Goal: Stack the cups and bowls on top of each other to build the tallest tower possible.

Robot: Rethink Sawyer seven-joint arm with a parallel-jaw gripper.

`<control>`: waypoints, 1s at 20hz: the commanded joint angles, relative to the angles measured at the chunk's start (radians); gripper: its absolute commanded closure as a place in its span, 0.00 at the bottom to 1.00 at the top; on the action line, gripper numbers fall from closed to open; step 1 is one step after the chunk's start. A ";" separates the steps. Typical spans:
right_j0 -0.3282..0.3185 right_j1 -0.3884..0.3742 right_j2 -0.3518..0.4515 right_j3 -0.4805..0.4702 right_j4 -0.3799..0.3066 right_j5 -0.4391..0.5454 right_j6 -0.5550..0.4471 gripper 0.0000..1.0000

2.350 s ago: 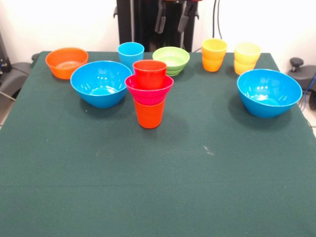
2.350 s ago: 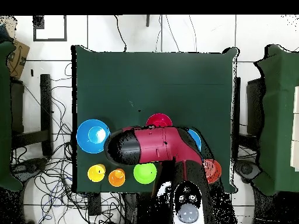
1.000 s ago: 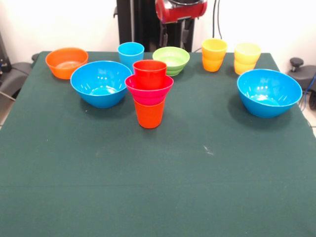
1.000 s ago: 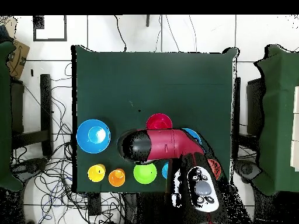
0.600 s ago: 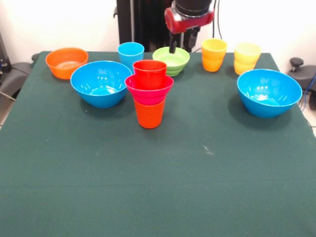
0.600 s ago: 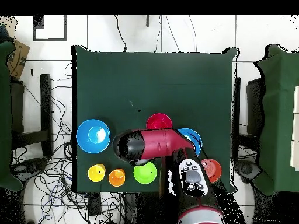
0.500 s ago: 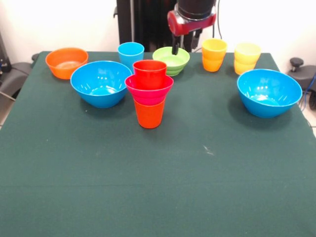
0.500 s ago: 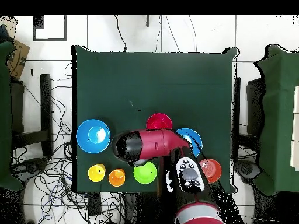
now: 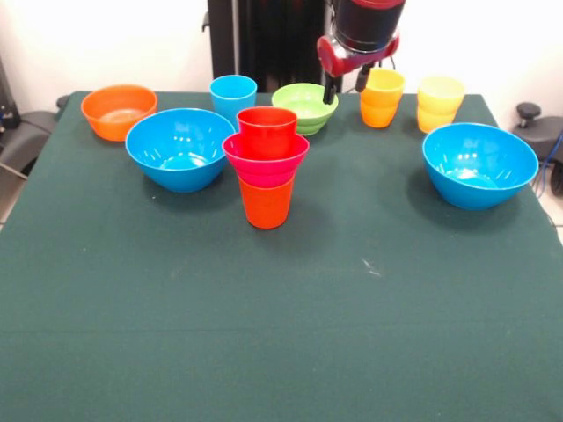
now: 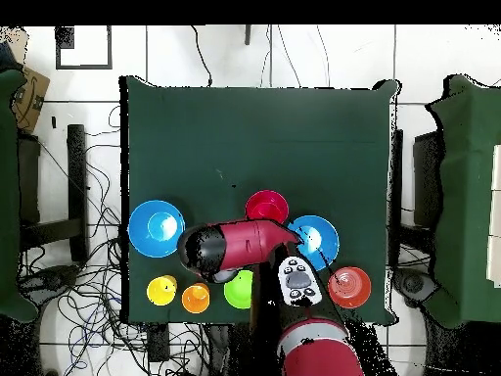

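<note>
The claw [image 9: 341, 86] hangs between the green bowl [image 9: 304, 107] and the yellow-orange cups [image 9: 381, 97]; I cannot tell if it is open; the tower [image 9: 266, 165], red cup in pink bowl on orange cup, stands mid-table [image 9: 281, 334].

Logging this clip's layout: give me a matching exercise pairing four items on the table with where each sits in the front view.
Items:
1. orange bowl
2. red cup
3. lime-green bowl
4. pale yellow cup

Places:
A. nested in the pink-red bowl of the tower
B. far right corner
C. far left corner
D. beside the end effector

Pairs: 1-C, 2-A, 3-D, 4-B
</note>
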 commanded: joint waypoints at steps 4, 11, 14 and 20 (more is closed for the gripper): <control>0.015 0.025 0.025 -0.015 -0.039 -0.016 0.080 0.00; 0.054 0.028 -0.033 -0.057 -0.071 0.013 0.097 0.00; 0.059 0.036 -0.050 -0.044 -0.087 0.003 0.088 0.00; 0.069 0.063 -0.065 -0.045 -0.090 0.002 0.087 0.00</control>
